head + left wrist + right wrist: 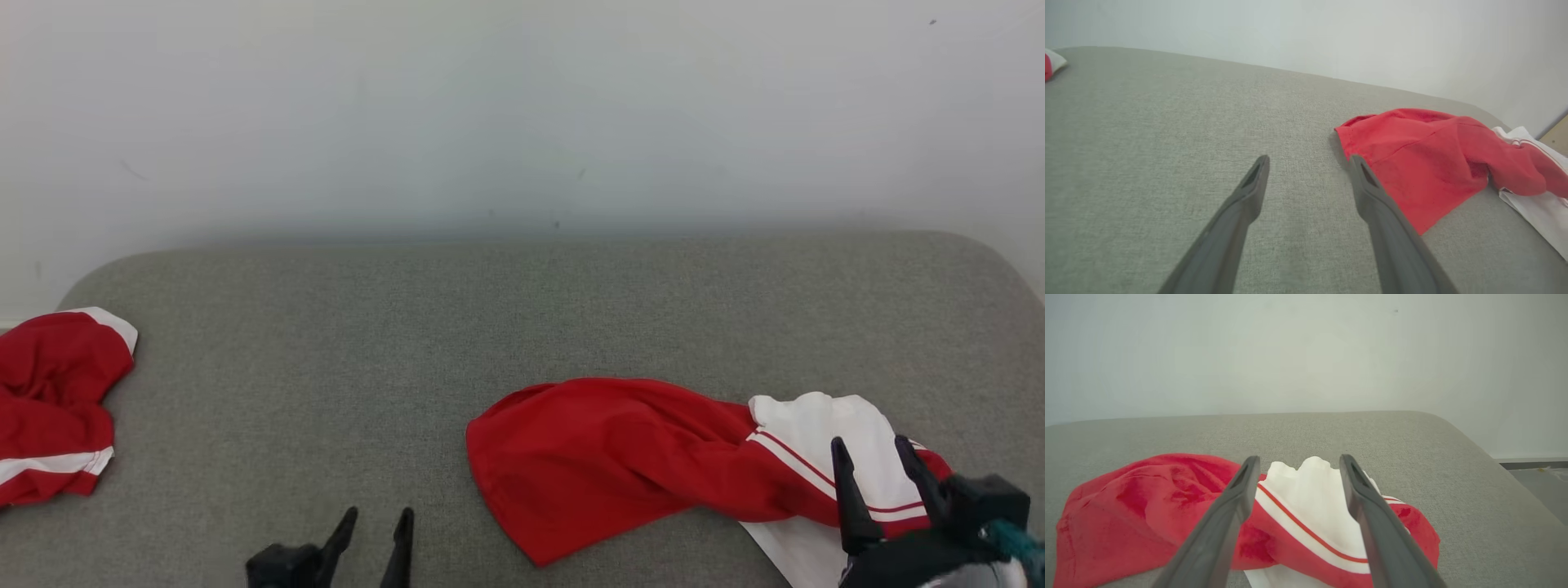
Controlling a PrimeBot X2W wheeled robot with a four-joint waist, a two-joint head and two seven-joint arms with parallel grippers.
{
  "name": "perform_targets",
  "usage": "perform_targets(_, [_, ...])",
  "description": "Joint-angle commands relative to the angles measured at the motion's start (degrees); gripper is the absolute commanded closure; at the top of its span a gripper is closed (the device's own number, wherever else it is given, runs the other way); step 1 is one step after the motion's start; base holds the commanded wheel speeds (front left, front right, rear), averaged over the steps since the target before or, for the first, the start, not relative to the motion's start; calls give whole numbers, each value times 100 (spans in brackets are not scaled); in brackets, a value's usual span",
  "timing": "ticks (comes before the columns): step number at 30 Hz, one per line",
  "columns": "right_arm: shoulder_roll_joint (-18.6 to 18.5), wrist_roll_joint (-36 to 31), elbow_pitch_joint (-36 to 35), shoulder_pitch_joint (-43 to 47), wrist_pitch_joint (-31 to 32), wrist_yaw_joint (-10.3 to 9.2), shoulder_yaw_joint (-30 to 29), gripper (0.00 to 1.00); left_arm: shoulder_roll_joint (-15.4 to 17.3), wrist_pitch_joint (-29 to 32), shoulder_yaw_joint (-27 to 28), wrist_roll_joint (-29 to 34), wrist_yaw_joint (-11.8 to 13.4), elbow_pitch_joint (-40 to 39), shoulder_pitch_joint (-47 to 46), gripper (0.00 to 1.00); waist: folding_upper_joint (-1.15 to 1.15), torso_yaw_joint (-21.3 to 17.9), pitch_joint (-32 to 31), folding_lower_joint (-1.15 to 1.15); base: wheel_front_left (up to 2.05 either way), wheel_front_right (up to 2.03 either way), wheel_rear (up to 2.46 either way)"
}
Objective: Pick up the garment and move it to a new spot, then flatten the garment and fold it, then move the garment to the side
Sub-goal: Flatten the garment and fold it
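A red and white garment [620, 457] lies crumpled on the grey cushion [522, 327], toward the front right; its white striped end [816, 441] points right. My right gripper [872, 449] hovers open over that white end, fingers apart with nothing between them; its wrist view shows the white part [1310, 498] between the fingers [1237, 498]. At the front, left of the garment, is my left gripper [375, 518], open and empty. In the left wrist view the garment's red hem [1412, 159] lies just beside the right finger [1367, 192].
A second red and white garment [49, 400] is bunched at the cushion's left edge. A pale wall [522, 114] rises behind the cushion. In the right wrist view the cushion's right edge drops to the floor [1535, 477].
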Motion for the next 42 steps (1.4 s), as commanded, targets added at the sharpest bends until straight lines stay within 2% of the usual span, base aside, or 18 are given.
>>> perform_targets(1, [-98, 8, 80, -185, 280, -12, 4, 0, -16, 204, -127, -131, 5, 87, -172, 0, -1, -59, 97, 0, 0, 0, 0])
perform_targets(6, [-426, 54, 444, -931, 1254, -12, 184, 0, -46, 1010, -561, -427, 5, 422, -785, 0, -1, -145, 299, 0, 0, 0, 0])
perform_targets(9, [-478, 66, 662, -1369, 1530, -12, 239, 0, -103, 1335, -737, -529, 5, 633, -1125, 0, -1, -194, 482, 0, 0, 0, 0])
perform_targets(13, [-486, 76, 973, -1833, 1556, -12, 326, 0, -181, 1537, -865, -653, 46, 926, -1502, 0, -1, -236, 727, 0, 0, 0, 0])
perform_targets(17, [-465, 68, 1225, -2143, 1476, -12, 466, 0, -224, 1661, -1006, -665, 245, 1202, -1805, 0, -1, -285, 916, 0, 0, 0, 0])
perform_targets(21, [-430, 89, 1389, -2285, 1409, -12, 509, 0, -240, 1689, -1099, -767, 298, 1351, -1951, 0, -1, -323, 1014, 0, 0, 0, 0])
perform_targets(28, [-458, 38, 1708, -2452, 1428, -12, 475, 0, -248, 1746, -1385, -904, 541, 1664, -2154, 0, -1, -395, 1124, 0, 0, 0, 0])
perform_targets(29, [-464, 23, 1758, -2468, 1462, -12, 450, 0, -250, 1741, -1440, -903, 544, 1679, -2176, 12, -1, -404, 1129, 0, 0, 0, 0])
perform_targets(30, [-469, 12, 1799, -2503, 1518, -12, 425, 0, -252, 1715, -1482, -938, 565, 1694, -2191, 31, -1, -412, 1133, 0, 0, 0, 0])
perform_targets(31, [-474, 6, 1842, -2542, 1584, -12, 405, 0, -252, 1687, -1526, -926, 580, 1712, -2207, 67, -1, -420, 1136, 0, 0, 0, 0])
perform_targets(32, [-477, 13, 1876, -2572, 1674, -12, 396, 0, -251, 1664, -1560, -928, 584, 1726, -2216, 97, -1, -426, 1138, 0, 0, 0, 0])
perform_targets(33, [-478, 29, 1934, -2592, 1803, -12, 384, 0, -249, 1647, -1604, -937, 575, 1741, -2219, 100, -1, -433, 1139, 0, 0, 0, 0])
perform_targets(38, [-599, 47, 2088, -2908, 2282, -12, 311, 0, -249, 1592, -1732, -992, 571, 1795, -2255, 100, -1, -438, 1176, 0, 0, 0, 0])
perform_targets(42, [-598, 39, 2329, -3170, 2849, -13, -31, 0, -250, 1550, -1829, -1021, 558, 1814, -2305, 100, -1, -400, 1239, 0, 0, 0, 0])
